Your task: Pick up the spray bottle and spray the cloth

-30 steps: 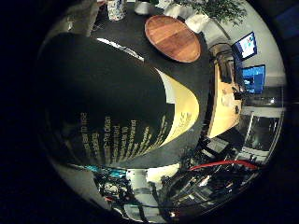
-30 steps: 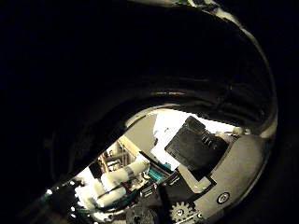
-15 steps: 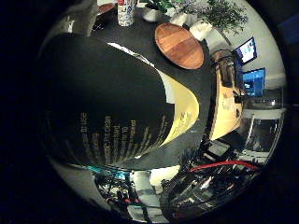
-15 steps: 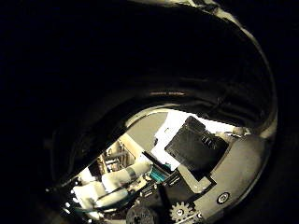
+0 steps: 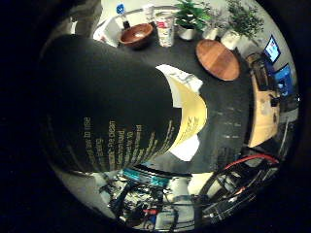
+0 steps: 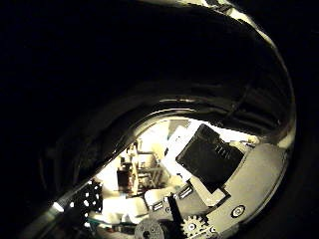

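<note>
Since a moment ago the view has swung to reveal a wooden bowl (image 5: 136, 35) across the dark table (image 5: 228, 121), while the hand (image 6: 224, 194) grasps the black spray bottle (image 5: 112, 107), lifted over the white cloth (image 5: 187, 145), likely for spraying.

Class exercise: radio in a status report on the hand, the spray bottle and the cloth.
Hand shut on spray bottle, bottle filling the palm view. White cloth on dark table beyond. Wooden bowl and cup farther back, clear of it.

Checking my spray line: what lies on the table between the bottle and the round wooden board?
The white cloth, then dark table, between the spray bottle and the wooden board, in the little finger side view.
</note>
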You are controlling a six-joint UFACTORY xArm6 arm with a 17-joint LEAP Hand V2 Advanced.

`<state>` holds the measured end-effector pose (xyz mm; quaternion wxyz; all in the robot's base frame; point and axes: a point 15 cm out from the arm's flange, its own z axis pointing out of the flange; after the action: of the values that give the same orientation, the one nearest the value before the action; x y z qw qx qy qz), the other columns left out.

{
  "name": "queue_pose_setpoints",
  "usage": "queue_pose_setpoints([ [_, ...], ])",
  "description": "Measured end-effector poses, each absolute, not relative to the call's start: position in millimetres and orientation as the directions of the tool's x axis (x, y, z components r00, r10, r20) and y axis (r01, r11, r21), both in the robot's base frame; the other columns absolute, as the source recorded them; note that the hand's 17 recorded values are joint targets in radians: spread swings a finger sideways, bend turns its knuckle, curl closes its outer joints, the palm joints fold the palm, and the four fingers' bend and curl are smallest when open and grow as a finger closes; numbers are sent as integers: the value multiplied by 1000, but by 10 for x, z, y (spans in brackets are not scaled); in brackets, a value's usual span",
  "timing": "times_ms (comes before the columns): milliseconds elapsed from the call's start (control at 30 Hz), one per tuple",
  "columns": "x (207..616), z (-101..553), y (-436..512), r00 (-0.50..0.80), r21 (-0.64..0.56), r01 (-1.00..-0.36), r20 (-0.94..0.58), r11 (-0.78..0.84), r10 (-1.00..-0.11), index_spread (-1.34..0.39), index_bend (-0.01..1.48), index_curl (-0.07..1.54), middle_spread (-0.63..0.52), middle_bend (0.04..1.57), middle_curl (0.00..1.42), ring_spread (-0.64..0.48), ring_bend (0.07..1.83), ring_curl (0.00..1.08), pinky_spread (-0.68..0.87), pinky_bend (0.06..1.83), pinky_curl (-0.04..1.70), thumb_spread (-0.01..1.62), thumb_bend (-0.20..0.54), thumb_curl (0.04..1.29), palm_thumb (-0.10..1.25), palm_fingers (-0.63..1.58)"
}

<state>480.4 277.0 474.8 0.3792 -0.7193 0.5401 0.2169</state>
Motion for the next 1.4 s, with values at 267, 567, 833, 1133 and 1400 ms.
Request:
queue_pose_setpoints([
  [267, 4887, 5025, 2954, 361, -380, -924, -816, -51, -451, -335, 1000, 1026, -311, 1056, 1235, -291, 1325, 955, -151, 1044, 1525, 1073, -20, 383, 774, 994],
  [567, 4863, 4866, 3065, 390, -409, -913, -862, -11, -323, -336, 1007, 1024, -312, 1061, 1237, -284, 1329, 959, -153, 1037, 1548, 1066, -20, 394, 794, 986],
  [833, 4659, 4274, 3302, 397, -401, -915, -887, -32, -235, -338, 1008, 1024, -312, 1064, 1236, -279, 1331, 960, -154, 1035, 1557, 1070, -20, 401, 816, 985],
  [1133, 4533, 3627, 3671, 417, -404, -909, -888, -104, -192, -337, 1003, 1025, -311, 1066, 1233, -277, 1332, 959, -155, 1034, 1560, 1060, -20, 423, 828, 987],
  [1400, 4698, 3367, 3910, 406, -391, -913, -898, -119, -169, -336, 998, 1025, -306, 1073, 1221, -277, 1323, 959, -156, 1025, 1564, 1058, -21, 429, 828, 996],
])
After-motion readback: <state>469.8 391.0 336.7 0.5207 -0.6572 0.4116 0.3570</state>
